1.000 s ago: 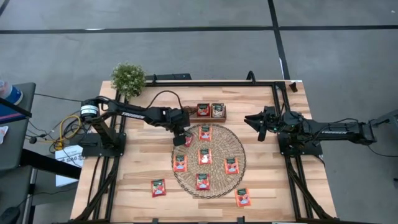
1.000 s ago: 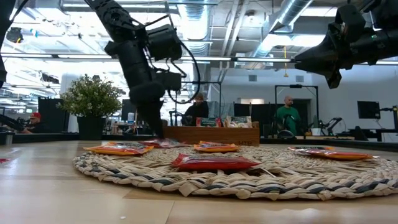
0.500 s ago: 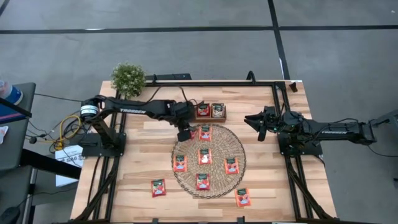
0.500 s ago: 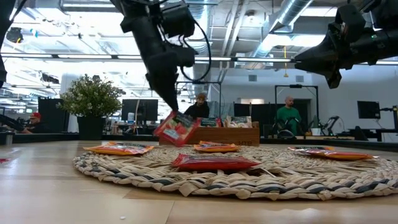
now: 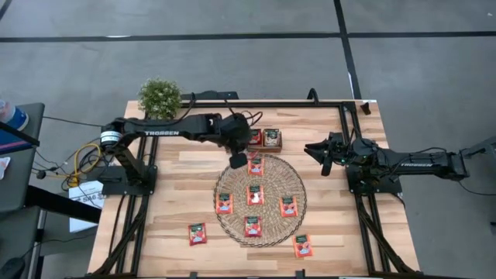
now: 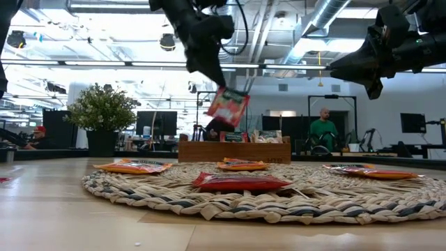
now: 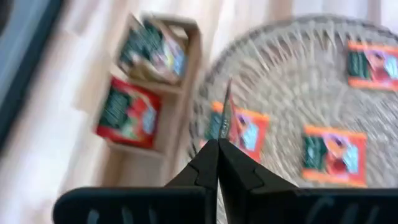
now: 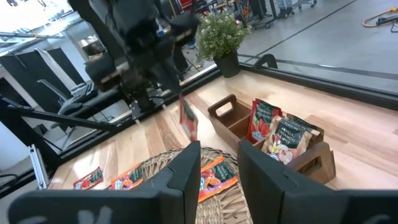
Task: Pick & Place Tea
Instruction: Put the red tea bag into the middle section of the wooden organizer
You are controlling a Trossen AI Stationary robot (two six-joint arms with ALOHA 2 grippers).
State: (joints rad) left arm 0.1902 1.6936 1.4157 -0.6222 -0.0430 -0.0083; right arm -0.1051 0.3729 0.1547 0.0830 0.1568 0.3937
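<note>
My left gripper (image 5: 239, 160) hangs over the far-left rim of the round woven mat (image 5: 260, 226), close to the small wooden tray (image 5: 261, 145), and is shut on one red-orange tea sachet (image 6: 228, 107). The low view shows that sachet high above the mat. Several more sachets lie flat on the mat, such as one at its middle (image 5: 255, 194). Two lie on the bare table, one near the left (image 5: 198, 233) and one near the right (image 5: 302, 246). The tray holds two sachets standing in its compartments (image 8: 273, 134). My right gripper (image 5: 311, 147) waits open at the table's right side, above the surface. My left gripper pinches the sachet between its two shut fingers (image 7: 217, 152) at the sachet's upper edge (image 6: 221, 90). The fingers come from above, slanting down. The sachet is lifted clear and hangs tilted below the fingertips; it shows edge-on (image 7: 227, 112) in the left wrist view.
A small potted plant (image 5: 160, 97) stands at the table's far-left corner. Black frame rails run along the left and right table edges (image 5: 364, 225). Bare wood lies between the mat and the near edge. People sit in the room beyond the table (image 6: 322, 129).
My left gripper has risen from the mat's far-left rim with the sachet and moved toward the far edge and the wooden tray. The sachet, then lying on the mat, now hangs well above it. The right arm has kept still.
</note>
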